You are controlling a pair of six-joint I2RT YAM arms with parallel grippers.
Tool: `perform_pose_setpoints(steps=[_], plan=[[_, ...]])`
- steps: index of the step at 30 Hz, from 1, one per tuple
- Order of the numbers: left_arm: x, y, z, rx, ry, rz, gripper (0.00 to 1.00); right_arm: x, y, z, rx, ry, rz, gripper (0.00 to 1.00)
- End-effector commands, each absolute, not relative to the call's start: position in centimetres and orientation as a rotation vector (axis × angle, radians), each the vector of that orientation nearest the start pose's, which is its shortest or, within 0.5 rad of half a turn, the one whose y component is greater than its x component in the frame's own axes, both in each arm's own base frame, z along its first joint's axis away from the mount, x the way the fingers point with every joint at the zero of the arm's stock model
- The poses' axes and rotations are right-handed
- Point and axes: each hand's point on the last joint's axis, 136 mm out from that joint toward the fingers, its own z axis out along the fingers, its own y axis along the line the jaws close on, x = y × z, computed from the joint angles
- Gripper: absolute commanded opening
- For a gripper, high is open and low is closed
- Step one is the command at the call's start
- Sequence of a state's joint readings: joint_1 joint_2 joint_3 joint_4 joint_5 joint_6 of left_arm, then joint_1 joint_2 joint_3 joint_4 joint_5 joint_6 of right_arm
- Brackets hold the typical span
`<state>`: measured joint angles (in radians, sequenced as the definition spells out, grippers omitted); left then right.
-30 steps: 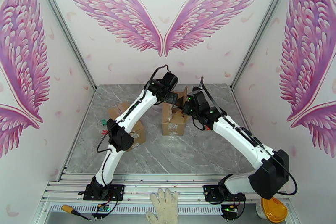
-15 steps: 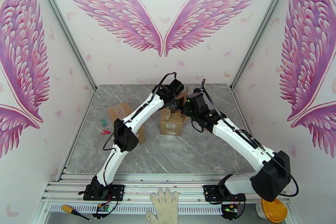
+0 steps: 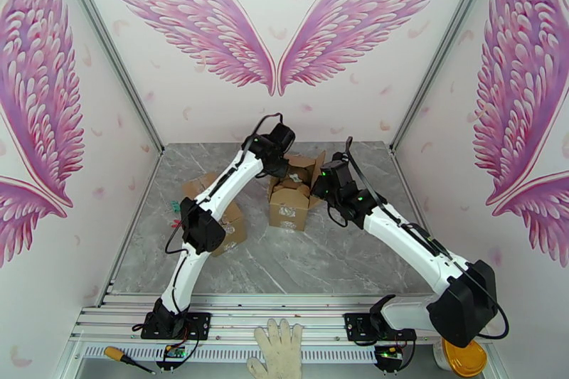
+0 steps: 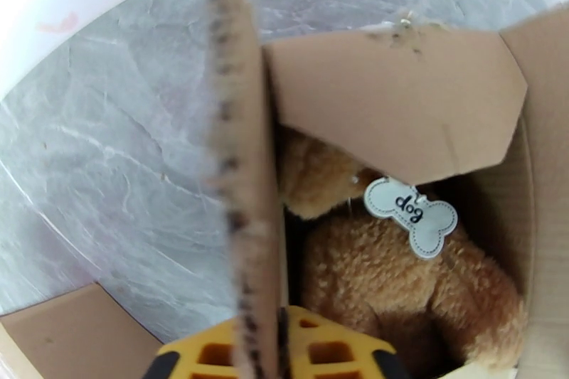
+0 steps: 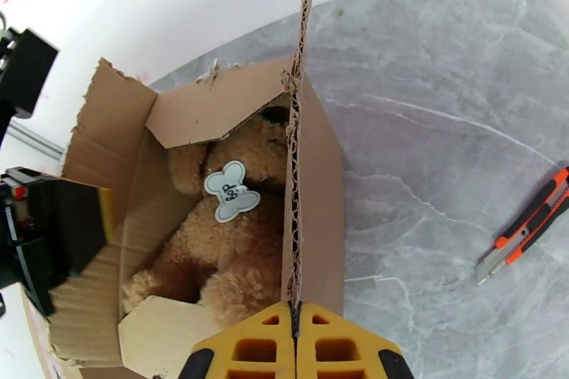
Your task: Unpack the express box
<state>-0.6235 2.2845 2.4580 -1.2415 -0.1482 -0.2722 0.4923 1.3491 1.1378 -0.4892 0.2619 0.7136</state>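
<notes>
The express box (image 3: 287, 207), brown cardboard, stands mid-table with its top flaps spread. Inside lies a tan plush dog (image 4: 370, 270) (image 5: 227, 252) wearing a grey bone-shaped "dog" tag (image 4: 411, 215) (image 5: 229, 192). My left gripper (image 3: 283, 162) (image 4: 279, 323) is shut on the edge of the box's left flap (image 4: 242, 160), which stands upright. My right gripper (image 3: 318, 175) (image 5: 294, 313) is shut on the right flap (image 5: 295, 146), also on edge. An inner flap (image 4: 398, 103) partly covers the dog's head.
A second cardboard box (image 3: 213, 188) sits left of the express box, half behind my left arm. An orange utility knife (image 5: 526, 224) lies on the table to the right. Small green and red items (image 3: 174, 208) lie near the left wall. A glove (image 3: 277, 353) rests at the front rail.
My left gripper went from open to shut on the left flap and drew it leftward. The right gripper moved right with its flap, so the box top now stands wider.
</notes>
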Motion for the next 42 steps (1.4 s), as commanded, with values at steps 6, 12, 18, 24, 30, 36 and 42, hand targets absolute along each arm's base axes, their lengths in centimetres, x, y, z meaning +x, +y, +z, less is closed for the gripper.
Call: perform_pose_setpoints(steps=[6, 12, 18, 24, 30, 36, 42], plan=[[45.1, -29.9, 24.5, 0.328, 2.512, -0.477, 0.00, 37.0, 12.4, 21.9, 0.364, 2.296, 0.234, 0.08], [45.5, -29.7, 27.9, 0.243, 2.401, -0.510, 0.00, 36.8, 11.7, 29.2, 0.301, 2.169, 0.228, 0.29], [46.0, -30.1, 30.7, 0.189, 2.256, -0.516, 0.00, 36.3, 15.4, 34.2, 0.228, 2.101, 0.434, 0.41], [45.4, -31.7, 31.7, 0.232, 2.173, -0.484, 0.00, 37.1, 20.4, 32.8, 0.151, 2.166, 0.591, 0.44], [45.1, -32.8, 31.2, 0.267, 2.152, -0.473, 0.00, 39.3, 22.6, 25.8, 0.229, 2.307, 0.583, 0.50], [44.6, -33.6, 31.1, 0.305, 2.137, -0.486, 0.00, 39.4, 20.0, 21.0, 0.381, 2.369, 0.435, 0.51], [44.3, -34.4, 30.4, 0.325, 2.134, -0.514, 0.00, 38.9, 17.1, 19.1, 0.512, 2.370, 0.334, 0.51]])
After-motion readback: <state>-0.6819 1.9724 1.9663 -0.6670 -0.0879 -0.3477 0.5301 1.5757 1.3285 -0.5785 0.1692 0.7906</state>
